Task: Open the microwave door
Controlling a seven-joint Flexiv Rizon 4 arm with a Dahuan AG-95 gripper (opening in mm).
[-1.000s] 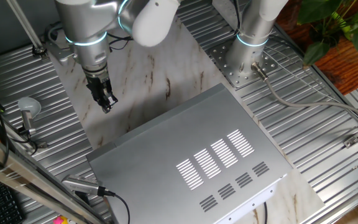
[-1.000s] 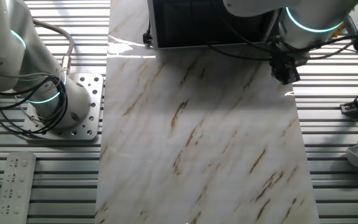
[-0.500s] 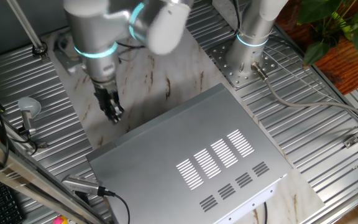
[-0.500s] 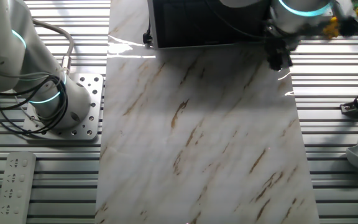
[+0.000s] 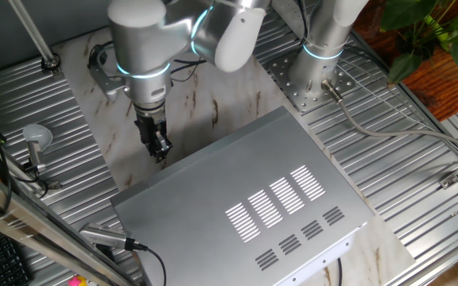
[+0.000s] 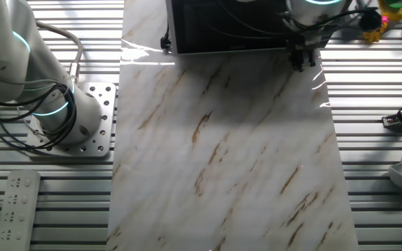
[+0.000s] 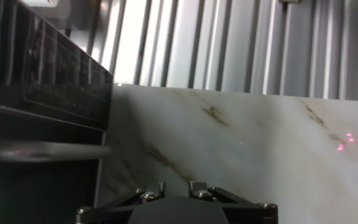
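Observation:
The microwave (image 5: 253, 199) is a big silver box with vent slots on top, lying on the marble slab (image 6: 229, 153). Its black door (image 6: 236, 28) shows at the top of the other fixed view and fills the left of the hand view as a dark panel (image 7: 42, 106). It lies flat against the box front. My gripper (image 5: 160, 149) points down just off the front corner of the box, close beside the door's right end (image 6: 300, 61). Its fingers (image 7: 176, 185) stand close together with nothing between them.
A second arm's base (image 6: 61, 118) is bolted beside the slab. A metal ladle (image 5: 34, 139) lies on the ribbed table to the left. A camera is mounted near the front corner, and a cable (image 5: 137, 248) runs by the microwave's near side.
My gripper has moved steadily across the slab towards the microwave's front corner, ending close to the door's end. The door has not moved.

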